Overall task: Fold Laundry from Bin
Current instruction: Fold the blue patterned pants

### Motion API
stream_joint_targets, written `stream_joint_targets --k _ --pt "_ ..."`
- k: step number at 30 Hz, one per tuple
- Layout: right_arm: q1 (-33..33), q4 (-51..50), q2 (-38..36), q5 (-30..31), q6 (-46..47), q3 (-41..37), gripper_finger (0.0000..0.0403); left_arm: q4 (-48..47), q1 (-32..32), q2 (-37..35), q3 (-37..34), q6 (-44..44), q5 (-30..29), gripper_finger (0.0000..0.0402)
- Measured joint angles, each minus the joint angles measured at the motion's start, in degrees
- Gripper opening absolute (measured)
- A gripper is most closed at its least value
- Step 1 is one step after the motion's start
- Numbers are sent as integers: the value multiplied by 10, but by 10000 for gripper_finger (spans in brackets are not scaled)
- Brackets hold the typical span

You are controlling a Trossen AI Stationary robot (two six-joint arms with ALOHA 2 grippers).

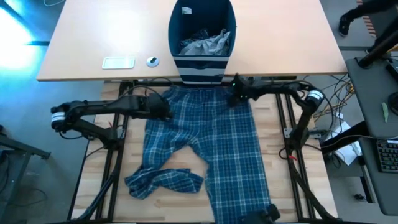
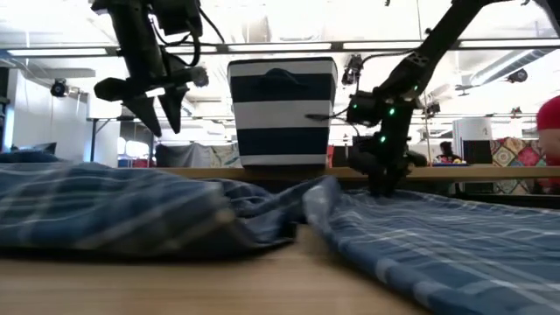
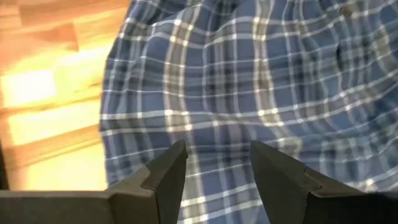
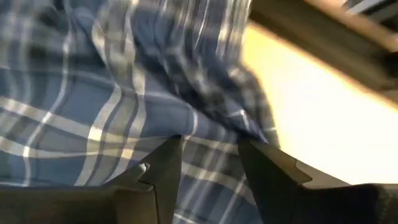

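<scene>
1. Plaid trousers [image 1: 205, 146] are lying spread on the table [image 1: 177, 202], ready for folding.
2. Your left gripper [image 3: 214, 165] is hovering and your right gripper [image 4: 208, 155] is down on the trousers, both with jaws apart, holding nothing.

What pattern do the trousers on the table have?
Blue-and-white plaid; the trousers show it best in the high view.

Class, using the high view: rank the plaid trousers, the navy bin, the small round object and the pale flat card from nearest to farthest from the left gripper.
From the left gripper:
1. Plaid trousers, directly beneath it.
2. Small round object, on the far table.
3. Navy bin, far centre; nearly as close as the round object.
4. Pale flat card, far left.
</scene>
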Motion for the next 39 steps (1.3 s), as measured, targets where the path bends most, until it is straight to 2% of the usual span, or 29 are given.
stream_joint_targets --k 5,10,13,17,20,24,28,31,36,39 --pt "25 -21 -68 -23 -9 -8 162 11 -34 -3 0 93 62 165" --pt "120 -19 -133 -35 -3 -11 162 45 -161 -17 0 205 123 165" --pt "189 -16 -158 -31 38 -11 162 87 -251 -14 -6 243 166 165" --pt "276 -17 -175 -30 101 -11 162 185 -352 4 -42 262 164 165" --pt "347 -18 -183 -29 154 -12 162 304 -394 31 -85 242 164 165" --pt "476 -9 -190 -19 246 -11 162 425 -399 86 -133 200 163 165" --pt "615 -6 -188 54 351 -7 162 467 -388 139 -139 210 147 165" --pt "696 -7 -186 119 446 -7 162 470 -388 178 -123 231 150 165" --pt "786 -26 -186 222 544 -7 162 425 -390 251 -69 240 166 156" --pt "804 -44 -186 240 560 -7 162 405 -395 279 -22 240 176 117"
